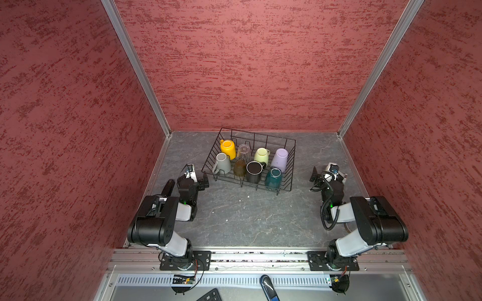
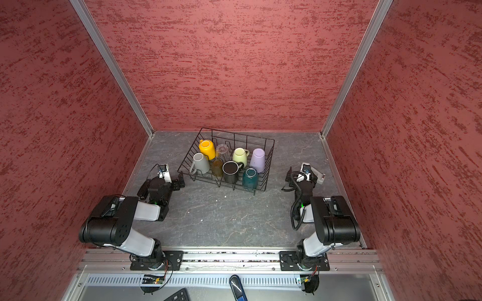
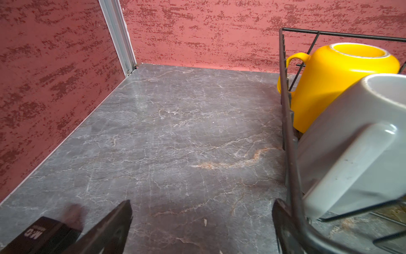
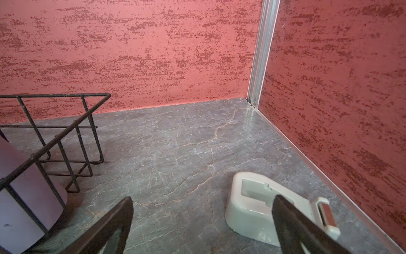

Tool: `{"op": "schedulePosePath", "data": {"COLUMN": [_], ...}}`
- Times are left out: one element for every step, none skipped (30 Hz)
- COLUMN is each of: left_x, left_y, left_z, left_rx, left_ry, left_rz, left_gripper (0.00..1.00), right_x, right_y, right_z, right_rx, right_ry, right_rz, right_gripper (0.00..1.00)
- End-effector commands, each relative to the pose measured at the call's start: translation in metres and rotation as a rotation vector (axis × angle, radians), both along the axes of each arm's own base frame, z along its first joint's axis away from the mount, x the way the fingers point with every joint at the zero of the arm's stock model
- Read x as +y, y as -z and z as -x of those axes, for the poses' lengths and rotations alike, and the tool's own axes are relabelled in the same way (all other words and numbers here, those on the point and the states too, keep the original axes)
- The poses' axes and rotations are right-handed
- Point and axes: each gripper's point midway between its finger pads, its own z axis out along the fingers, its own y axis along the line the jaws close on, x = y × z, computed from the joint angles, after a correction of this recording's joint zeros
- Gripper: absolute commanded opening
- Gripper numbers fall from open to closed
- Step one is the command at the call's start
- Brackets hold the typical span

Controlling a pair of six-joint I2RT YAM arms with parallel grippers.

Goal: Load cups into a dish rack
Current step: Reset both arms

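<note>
cups point(image 1: 228, 149) stand bottom-up in the rack point(image 1: 258, 134), seemingly to drain; left gripper point(image 3: 202, 201) and right gripper point(image 4: 203, 198) flank it, jaws apart, empty.

Dish rack point(image 3: 290, 136): black wire, metal by the look, with a dull coated finish. Yellow mug point(image 3: 325, 88): glazed ceramic, high gloss, with a paler unglazed foot ring. Grey mug point(image 3: 351, 136): glazed and smooth, soft sheen, faint scuffs. Lilac tumbler point(image 4: 26, 187): matt, smooth, plastic-looking. Clear glass point(image 1: 244, 151) and amber-olive glass point(image 1: 239, 168): transparent, shiny. Tabletop point(image 3: 175, 132): grey stone-pattern surface with pale and rusty veins, smooth, low sheen. Walls point(image 4: 131, 55): red, coarsely flecked, matt. Corner post point(image 4: 261, 55): bare silvery aluminium. White holder point(image 4: 248, 209): moulded plastic, glossy.
</note>
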Motion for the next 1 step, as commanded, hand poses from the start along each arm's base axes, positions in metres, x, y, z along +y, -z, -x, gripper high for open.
{"op": "schedulePosePath", "data": {"left_x": [0.0024], "left_y": [-0.0300], "left_z": [-0.0178], "left_rx": [-0.098], "left_ry": [-0.026], "left_rz": [-0.004], "left_gripper": [1.00], "right_x": [-0.0014], "right_y": [-0.0116], "right_z": [0.0032], "right_rx": [-0.058], "right_ry": [0.000], "right_rz": [-0.004], "right_gripper": [0.99]}}
